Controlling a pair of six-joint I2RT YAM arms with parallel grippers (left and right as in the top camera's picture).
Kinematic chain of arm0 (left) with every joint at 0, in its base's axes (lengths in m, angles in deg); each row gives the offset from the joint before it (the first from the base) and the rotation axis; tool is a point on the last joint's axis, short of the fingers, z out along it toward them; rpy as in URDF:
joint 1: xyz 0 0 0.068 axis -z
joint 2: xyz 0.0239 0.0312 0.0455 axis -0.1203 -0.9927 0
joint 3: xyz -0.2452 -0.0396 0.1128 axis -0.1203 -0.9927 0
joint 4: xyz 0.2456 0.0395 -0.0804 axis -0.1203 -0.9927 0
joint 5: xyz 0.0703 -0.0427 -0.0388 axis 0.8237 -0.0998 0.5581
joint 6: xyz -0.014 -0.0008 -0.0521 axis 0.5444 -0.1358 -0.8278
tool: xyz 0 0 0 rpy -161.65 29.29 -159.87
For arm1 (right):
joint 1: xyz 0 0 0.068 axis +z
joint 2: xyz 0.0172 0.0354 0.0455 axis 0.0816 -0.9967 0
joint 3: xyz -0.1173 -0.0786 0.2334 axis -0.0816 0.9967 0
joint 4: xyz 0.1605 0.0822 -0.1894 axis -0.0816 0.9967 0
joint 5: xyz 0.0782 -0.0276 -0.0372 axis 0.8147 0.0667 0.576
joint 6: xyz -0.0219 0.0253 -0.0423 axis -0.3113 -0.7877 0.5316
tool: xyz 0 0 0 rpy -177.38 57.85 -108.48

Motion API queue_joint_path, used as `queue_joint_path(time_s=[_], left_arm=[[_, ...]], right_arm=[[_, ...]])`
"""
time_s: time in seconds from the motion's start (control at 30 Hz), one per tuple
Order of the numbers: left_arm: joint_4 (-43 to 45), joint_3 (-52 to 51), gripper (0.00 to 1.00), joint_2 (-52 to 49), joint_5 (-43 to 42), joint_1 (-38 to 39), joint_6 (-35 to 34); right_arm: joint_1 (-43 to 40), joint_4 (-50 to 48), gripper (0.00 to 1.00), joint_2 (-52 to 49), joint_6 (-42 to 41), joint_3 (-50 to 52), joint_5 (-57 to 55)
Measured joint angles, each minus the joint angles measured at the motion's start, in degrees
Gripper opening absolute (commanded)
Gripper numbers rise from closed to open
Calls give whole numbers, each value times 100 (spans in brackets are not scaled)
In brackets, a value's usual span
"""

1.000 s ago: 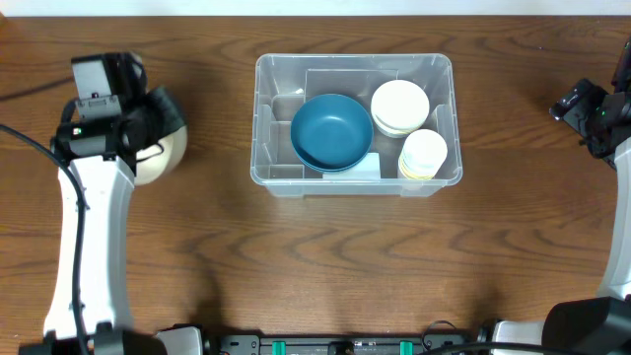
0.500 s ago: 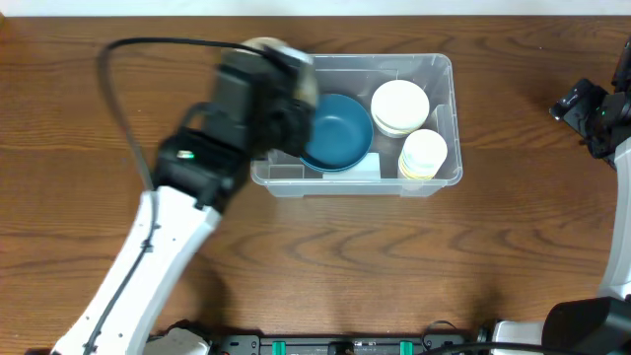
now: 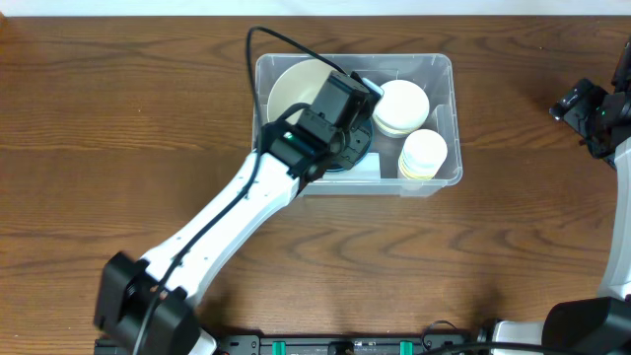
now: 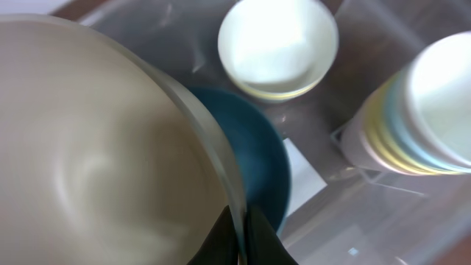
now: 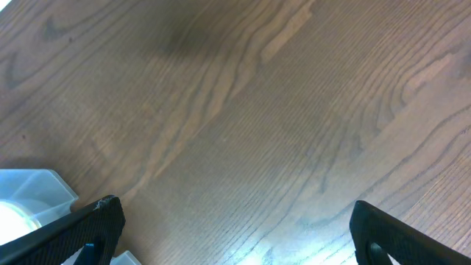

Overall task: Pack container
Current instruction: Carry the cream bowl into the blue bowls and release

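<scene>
The clear container (image 3: 446,74) stands at the table's middle back. My left gripper (image 4: 244,234) is shut on the rim of a large cream bowl (image 3: 294,87), which shows close up in the left wrist view (image 4: 96,162). It holds the bowl over the container's left part, above a blue bowl (image 4: 257,154). A stack of small cream bowls (image 3: 399,106) and a stack of pale cups (image 3: 424,154) sit in the container's right part. My right gripper (image 5: 232,235) is open and empty over bare wood at the far right.
The left arm (image 3: 217,227) reaches diagonally from the front left to the container. The right arm (image 3: 603,118) stays at the right edge. The container's corner (image 5: 33,188) shows at the left of the right wrist view.
My left arm has swung from the table's far left to over the container, carrying the large cream bowl. The right arm has not moved.
</scene>
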Motion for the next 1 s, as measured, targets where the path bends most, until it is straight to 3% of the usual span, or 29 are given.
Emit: queue_joint_path(time_s=[0.1, 0.23, 0.4, 0.67, 0.73, 0.77, 1.0], left_arm=[[98, 2, 17, -240, 37, 0, 39], [225, 0, 44, -348, 66, 0, 55], [396, 2, 53, -345, 111, 0, 22], [177, 0, 55, -9, 542, -138, -525], [-9, 0, 64, 352, 723, -227, -697], [-114, 0, 75, 577, 793, -278, -772], [-708, 2, 98, 2229, 1080, -479, -1095]], right_arm=[[0, 0, 99, -2, 0, 0, 0], [0, 0, 99, 0, 0, 0, 0], [0, 0, 99, 0, 0, 0, 2], [0, 0, 99, -2, 0, 0, 0], [0, 0, 99, -2, 0, 0, 0], [0, -2, 99, -2, 0, -2, 2], [0, 0, 99, 0, 0, 0, 0]])
